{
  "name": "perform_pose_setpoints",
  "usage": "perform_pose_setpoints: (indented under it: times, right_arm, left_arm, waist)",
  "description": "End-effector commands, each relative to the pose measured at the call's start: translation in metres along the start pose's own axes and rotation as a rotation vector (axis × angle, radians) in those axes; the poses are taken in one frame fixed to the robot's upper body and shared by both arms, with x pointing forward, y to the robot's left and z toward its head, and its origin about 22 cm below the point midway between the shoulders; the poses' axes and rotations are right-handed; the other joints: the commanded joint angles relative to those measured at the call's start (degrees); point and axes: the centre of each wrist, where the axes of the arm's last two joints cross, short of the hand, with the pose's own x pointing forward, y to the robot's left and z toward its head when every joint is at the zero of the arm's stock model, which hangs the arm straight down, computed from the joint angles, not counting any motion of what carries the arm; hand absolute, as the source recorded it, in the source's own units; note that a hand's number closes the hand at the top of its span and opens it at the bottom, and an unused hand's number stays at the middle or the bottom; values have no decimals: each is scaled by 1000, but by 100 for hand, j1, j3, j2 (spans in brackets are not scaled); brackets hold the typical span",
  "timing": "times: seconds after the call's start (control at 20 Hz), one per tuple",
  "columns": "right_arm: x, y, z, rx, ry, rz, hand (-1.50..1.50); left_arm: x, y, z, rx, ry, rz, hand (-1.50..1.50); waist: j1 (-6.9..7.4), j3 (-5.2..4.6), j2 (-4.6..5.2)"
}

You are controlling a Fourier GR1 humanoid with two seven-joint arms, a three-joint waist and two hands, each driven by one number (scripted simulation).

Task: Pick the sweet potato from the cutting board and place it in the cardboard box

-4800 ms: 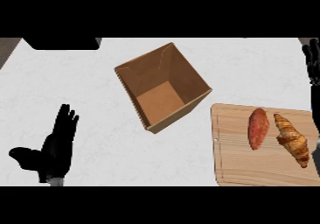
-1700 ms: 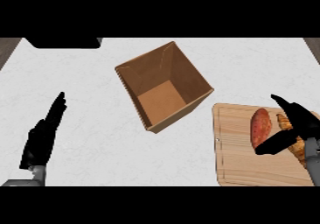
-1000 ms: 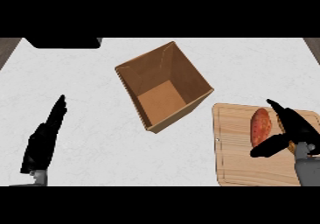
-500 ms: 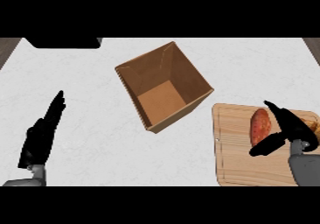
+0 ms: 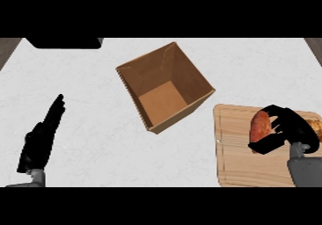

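Right hand (image 5: 287, 129), black-fingered on its grey forearm, is curled round the reddish-orange sweet potato (image 5: 259, 127), thumb below and fingers over the top, on the pale wooden cutting board (image 5: 238, 158) at the bench's lower right corner. Just behind the fingers a golden-brown croissant (image 5: 317, 128) shows partly at the board's right edge. One open brown cardboard box (image 5: 165, 85) sits tilted near the middle of the white marble bench (image 5: 92, 132), nothing inside it. Left hand (image 5: 40, 138) rests near the lower left edge, fingers straight. One dark block (image 5: 65, 42) lies at the far edge.
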Motion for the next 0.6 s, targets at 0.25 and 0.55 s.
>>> perform_pose_setpoints:
  times: [0.25, 0.55]
  right_arm:
    - [-11, 20, 11, -144, -163, 181, 150]
    - [-13, 21, 55, -232, -291, 306, 150]
  left_arm:
    - [6, 0, -20, 8, -6, -1, 0]
    - [-8, -5, -1, 6, 5, 1, 0]
  waist:
    - [-49, 18, 24]
    - [-49, 16, 12]
